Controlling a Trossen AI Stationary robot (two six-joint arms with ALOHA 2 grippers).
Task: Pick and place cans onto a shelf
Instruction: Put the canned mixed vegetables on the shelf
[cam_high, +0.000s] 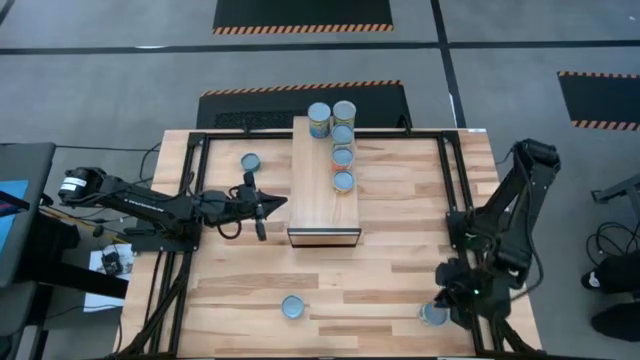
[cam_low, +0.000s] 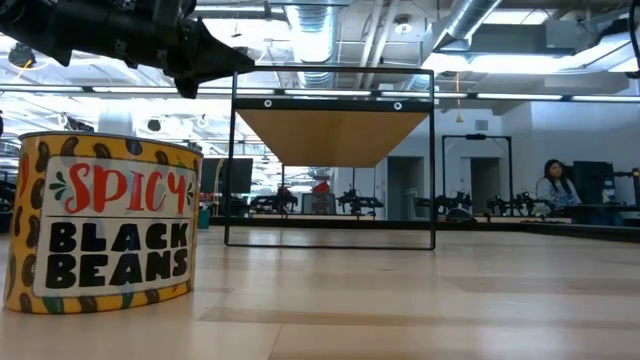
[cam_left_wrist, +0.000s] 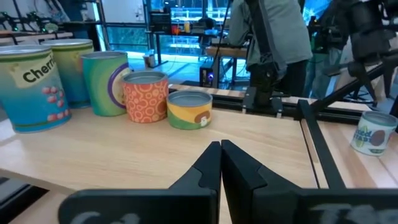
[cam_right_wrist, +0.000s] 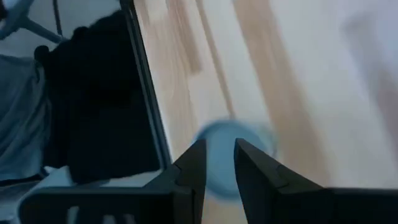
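From above, a planked wooden table (cam_high: 400, 250) sits on a grey floor with striped black mats. The shelf (cam_high: 322, 190) stands at the table's middle, and five cans (cam_high: 343, 155) line its far right edge. One can (cam_high: 250, 162) sits left of the shelf, another (cam_high: 292, 307) well in front of it, a third (cam_high: 433, 314) off to its front right. The left gripper (cam_high: 276, 204) is raised, just left of the shelf. The right gripper (cam_high: 447, 297) hangs over that front-right can.

At table height, a bean can (cam_low: 100, 222) looms large, the shelf (cam_low: 333, 135) behind it, a seated person (cam_low: 553, 185) far back in the room.

Left wrist: fingers (cam_left_wrist: 205, 168) pressed together, grasping nothing, aimed across the shelf top (cam_left_wrist: 155, 146) at the row of cans (cam_left_wrist: 146, 94); people stand beyond.

Right wrist: fingers (cam_right_wrist: 194, 163) slightly parted, straddling nothing yet, a blurred blue can top (cam_right_wrist: 227, 155) just beyond them.
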